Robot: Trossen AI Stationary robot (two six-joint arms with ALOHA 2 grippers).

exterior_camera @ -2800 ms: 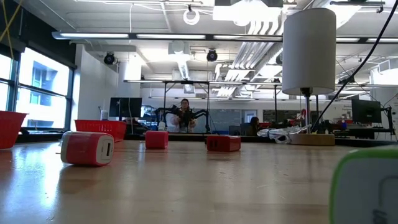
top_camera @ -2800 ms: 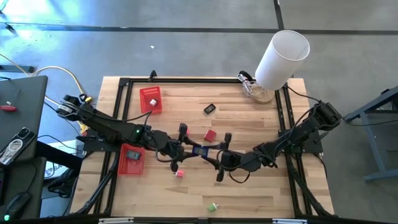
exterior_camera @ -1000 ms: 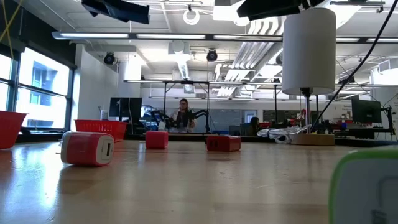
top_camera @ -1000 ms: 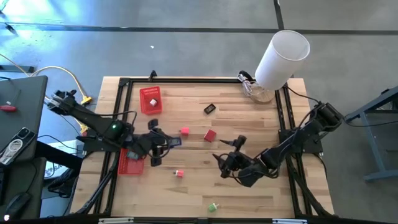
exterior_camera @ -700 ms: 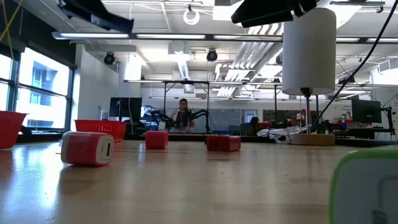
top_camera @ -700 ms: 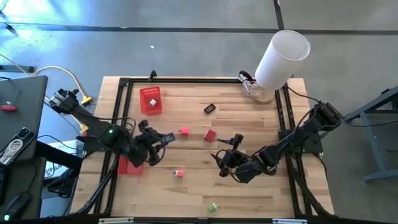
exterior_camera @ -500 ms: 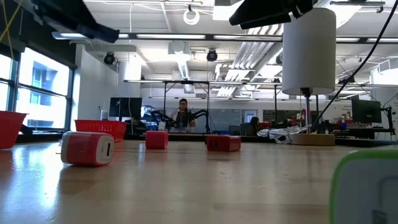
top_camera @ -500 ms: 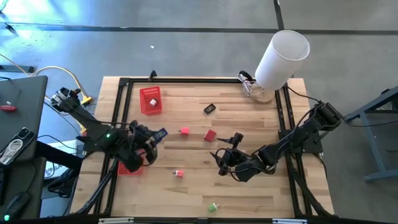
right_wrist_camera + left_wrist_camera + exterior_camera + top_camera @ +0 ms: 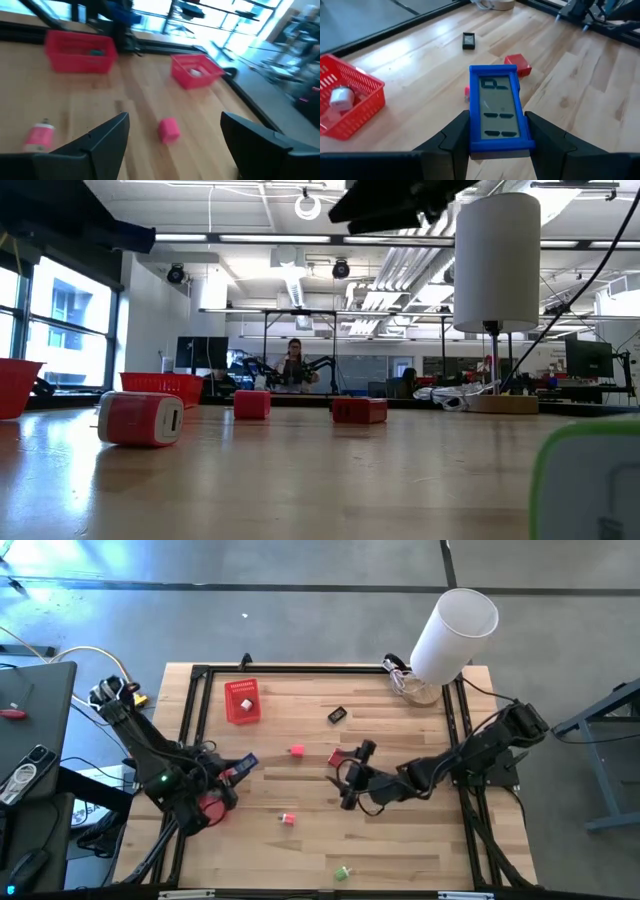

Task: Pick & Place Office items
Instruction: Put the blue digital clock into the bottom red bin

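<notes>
1. High view. Left gripper [image 9: 240, 764] sits over the table's left side, above the near red basket [image 9: 206, 808], pinching a blue item [image 9: 245, 761] between its fingers. Right gripper [image 9: 352, 772] is near table centre with its fingers spread wide and nothing in them; a red block [image 9: 335, 756] lies just beside it. Loose on the wood: a small pink piece [image 9: 296, 751] between the two grippers, a pink-and-white piece [image 9: 288, 819] nearer the front edge, a green piece [image 9: 343, 872] at the front, a black piece [image 9: 337, 715] toward the back. The far red basket [image 9: 242, 701] holds a white item [image 9: 244, 704]. A big white cylinder [image 9: 455, 632] stands at the back right corner.

2. Low view. Both arms show only as dark shapes along the top. On the table: a red-and-white piece [image 9: 140, 418] at left, two red blocks farther back, a green-edged piece [image 9: 590, 480] blurred at the right edge. A person [image 9: 295, 365] sits far behind in the room.

3. Left wrist view. The blue item [image 9: 499, 115], flat with dark markings on a grey face, is clamped between both fingers [image 9: 454, 134]. Beyond it lie the red block [image 9: 518, 64] and black piece [image 9: 468, 40]; the basket with the white item [image 9: 341, 98] is off to one side.

4. Right wrist view. Fingers [image 9: 106, 137] stand well apart, empty. A pink piece [image 9: 169, 129] lies between them farther off. Both red baskets show beyond; one [image 9: 80, 52] holds a teal item [image 9: 97, 51].
</notes>
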